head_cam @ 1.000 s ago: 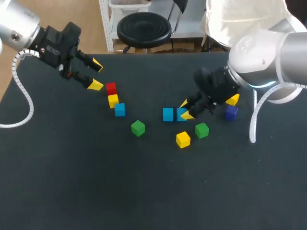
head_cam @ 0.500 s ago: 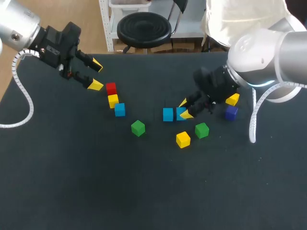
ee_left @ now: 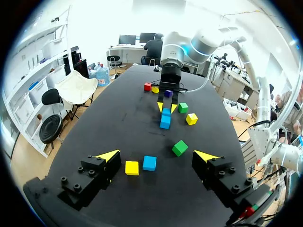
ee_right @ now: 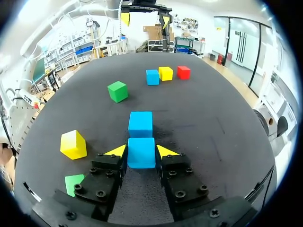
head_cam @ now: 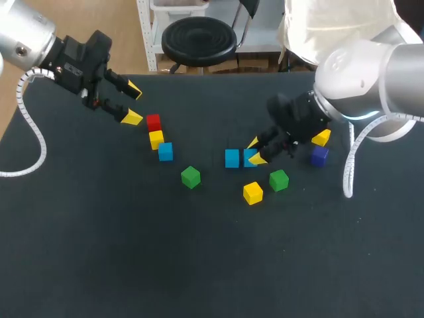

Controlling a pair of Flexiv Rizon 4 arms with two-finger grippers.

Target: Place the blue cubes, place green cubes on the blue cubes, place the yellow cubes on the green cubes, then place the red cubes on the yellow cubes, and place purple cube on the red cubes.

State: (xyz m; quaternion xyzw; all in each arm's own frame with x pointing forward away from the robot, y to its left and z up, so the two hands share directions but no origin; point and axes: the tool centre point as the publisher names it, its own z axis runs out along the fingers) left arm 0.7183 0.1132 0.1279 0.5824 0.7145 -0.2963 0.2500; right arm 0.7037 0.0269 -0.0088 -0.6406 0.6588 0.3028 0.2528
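**Head view.**
- Left gripper (head_cam: 132, 104): jaws spread wide and empty. It hangs over the table's far left, just beside a row of 3: red cube (head_cam: 154, 122), yellow cube (head_cam: 156, 139) and third blue cube (head_cam: 165, 152).
- Right gripper (head_cam: 255, 151): fingers clamped on the held blue cube (head_cam: 249, 158). This cube is beside the second blue cube (head_cam: 232, 158), with a small gap between them. In my judgement, the 2 are being set side by side as the base layer.
- Purple cube (head_cam: 319, 156): near the right arm, needed last.

**Left wrist view.**
- Left gripper (ee_left: 157, 155): nothing between its fingers. The third blue cube (ee_left: 149, 163) lies just under it, probably next for the base.

**Right wrist view.**
- Right gripper (ee_right: 141, 151): both yellow tips press the sides of the held blue cube (ee_right: 141, 153). The second blue cube (ee_right: 140, 124) is just ahead, a small gap away.
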